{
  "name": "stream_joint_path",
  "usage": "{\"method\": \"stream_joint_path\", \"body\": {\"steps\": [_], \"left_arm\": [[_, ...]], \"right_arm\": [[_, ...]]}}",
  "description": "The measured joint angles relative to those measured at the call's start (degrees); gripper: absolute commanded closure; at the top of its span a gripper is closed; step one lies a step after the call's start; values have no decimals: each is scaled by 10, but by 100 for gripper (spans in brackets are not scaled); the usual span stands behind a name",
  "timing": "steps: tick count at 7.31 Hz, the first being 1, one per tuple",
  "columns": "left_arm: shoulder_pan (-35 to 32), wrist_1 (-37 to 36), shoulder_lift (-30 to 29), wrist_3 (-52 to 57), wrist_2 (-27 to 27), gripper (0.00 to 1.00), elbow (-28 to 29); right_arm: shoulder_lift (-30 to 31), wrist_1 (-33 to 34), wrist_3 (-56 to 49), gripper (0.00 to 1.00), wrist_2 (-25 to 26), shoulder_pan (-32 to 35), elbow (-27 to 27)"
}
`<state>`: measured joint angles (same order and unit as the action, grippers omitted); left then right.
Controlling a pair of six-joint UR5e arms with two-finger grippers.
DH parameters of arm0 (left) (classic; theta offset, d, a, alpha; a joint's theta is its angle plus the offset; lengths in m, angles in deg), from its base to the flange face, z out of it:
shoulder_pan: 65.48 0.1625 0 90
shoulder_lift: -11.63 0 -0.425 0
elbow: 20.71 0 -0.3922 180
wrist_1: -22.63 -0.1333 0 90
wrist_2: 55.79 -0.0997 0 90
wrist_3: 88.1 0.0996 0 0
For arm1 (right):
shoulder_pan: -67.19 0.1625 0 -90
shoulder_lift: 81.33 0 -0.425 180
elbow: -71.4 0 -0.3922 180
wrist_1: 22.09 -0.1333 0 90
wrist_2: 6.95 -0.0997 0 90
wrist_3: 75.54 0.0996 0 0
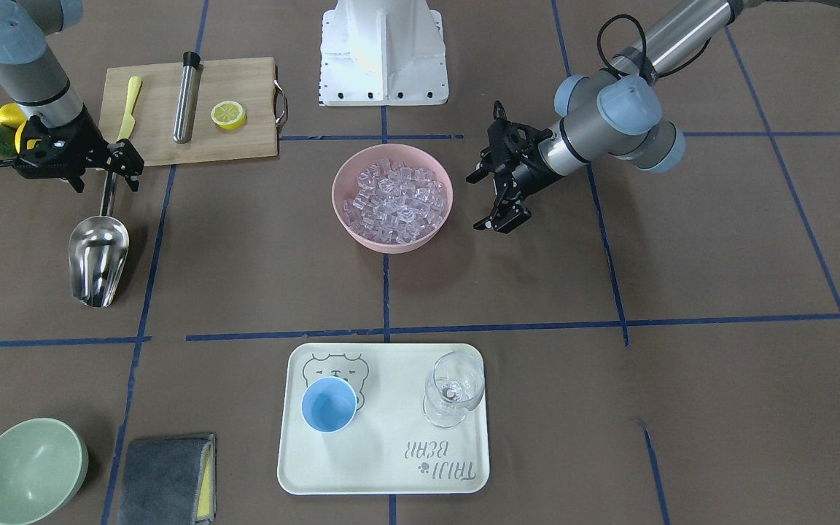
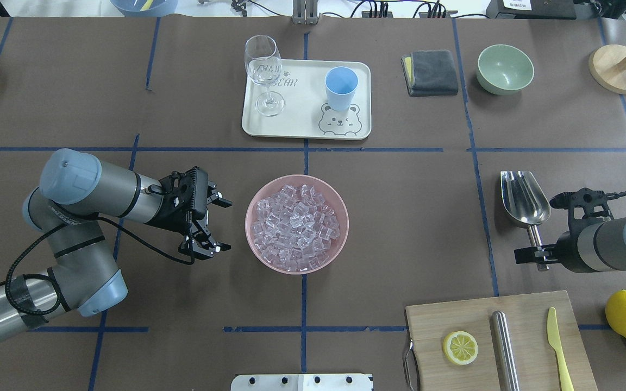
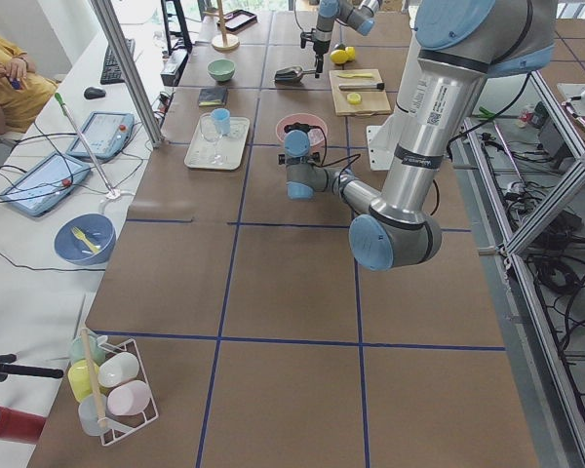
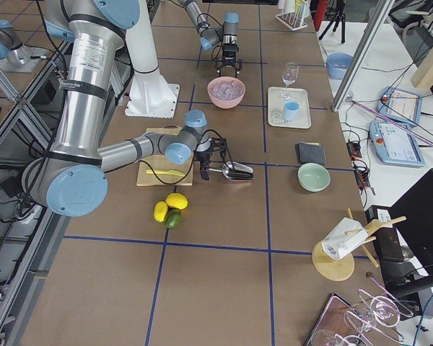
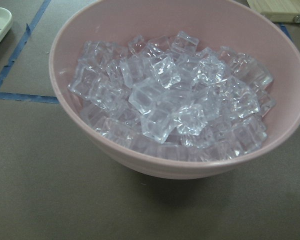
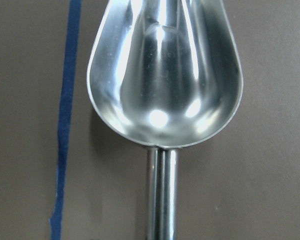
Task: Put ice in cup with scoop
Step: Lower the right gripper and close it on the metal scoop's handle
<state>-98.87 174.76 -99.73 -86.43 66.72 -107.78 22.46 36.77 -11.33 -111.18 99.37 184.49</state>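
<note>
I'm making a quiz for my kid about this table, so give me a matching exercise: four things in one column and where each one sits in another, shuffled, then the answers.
Things:
1. ice
2. cup
3. scoop
4. lemon half

Places:
A. on the wooden board
B. in the pink bowl
C. on the white tray
D. lying straight on the brown table

Pairs: 1-B, 2-C, 3-D, 4-A
</note>
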Motion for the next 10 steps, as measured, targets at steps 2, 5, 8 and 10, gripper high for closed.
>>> {"method": "stream_joint_path", "body": {"steps": [2,5,8,10], "left_arm": [[0,0,0,0,0,0,-2],[-1,0,1,0,1,0,-7],[-2,0,1,0,1,0,-9],[-2,0,1,0,1,0,-9]], "right_arm": [[-8,0,-1,24,2,-8,-7],[-12,-1,-1,88,2,-10,-11],[-11,-4,-10,100,1,-7,-6],[-7,-9,-20,100,-2,-4,6]]}}
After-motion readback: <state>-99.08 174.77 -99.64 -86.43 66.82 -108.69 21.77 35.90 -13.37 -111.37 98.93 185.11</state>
